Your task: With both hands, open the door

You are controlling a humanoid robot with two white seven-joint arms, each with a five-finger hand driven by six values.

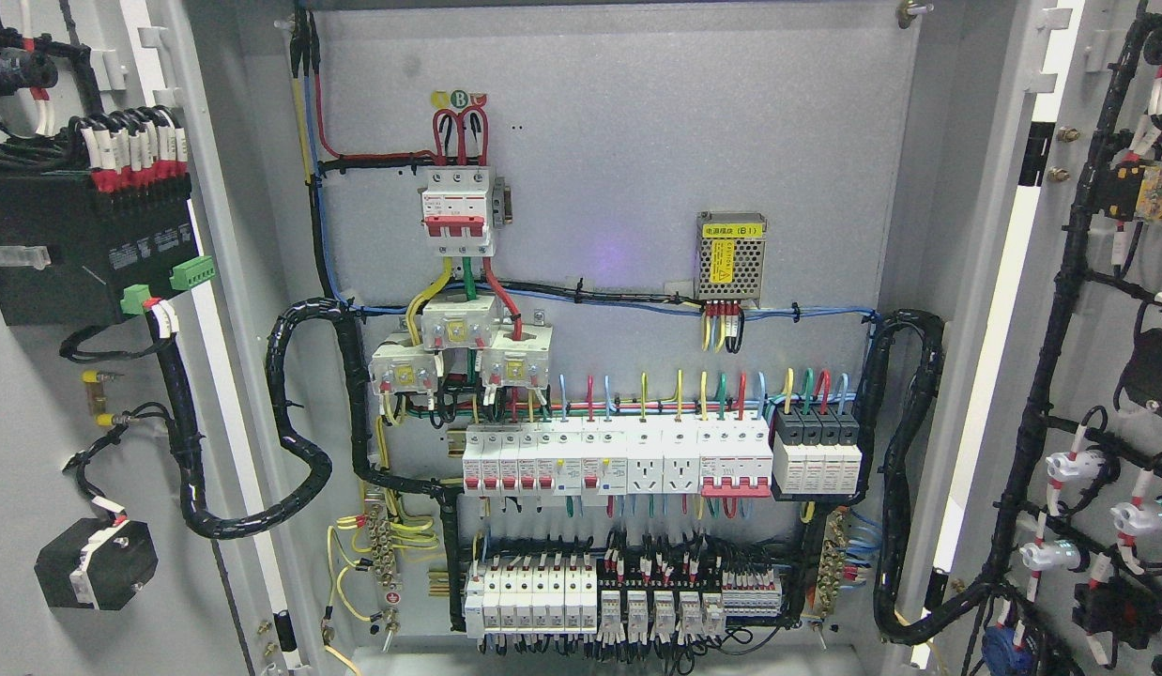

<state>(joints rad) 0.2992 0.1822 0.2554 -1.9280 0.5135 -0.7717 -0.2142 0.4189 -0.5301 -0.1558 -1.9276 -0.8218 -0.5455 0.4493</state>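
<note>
Grey sheet metal fills the head view: an electrical cabinet stands with both doors swung wide open. Nearest to the camera, the left grey metal door (37,451) shows its inner face at the left edge, and the right grey metal door (1041,394) shows its inner face at the right edge. No robot hand or arm appears anywhere, so how far the hands are open cannot be told.

On the left door sits a black rectangular module with green plug connectors (88,244), and below it a small black box (95,563). A thick black wrapped cable bundle (295,422) loops from this door into the cabinet. On the right door, black cables run between several small white and black parts, which are perhaps indicator lamps; the view is too oblique to be sure.

Farther back, on the grey mounting plate (637,141), a white three-pole breaker with a red lever (459,211) sits high, a small perforated metal power supply with a yellow label (730,255) to its right. Below them runs a row of white breakers and sockets (619,460), and lowest a second row of white terminal blocks (534,596).
</note>
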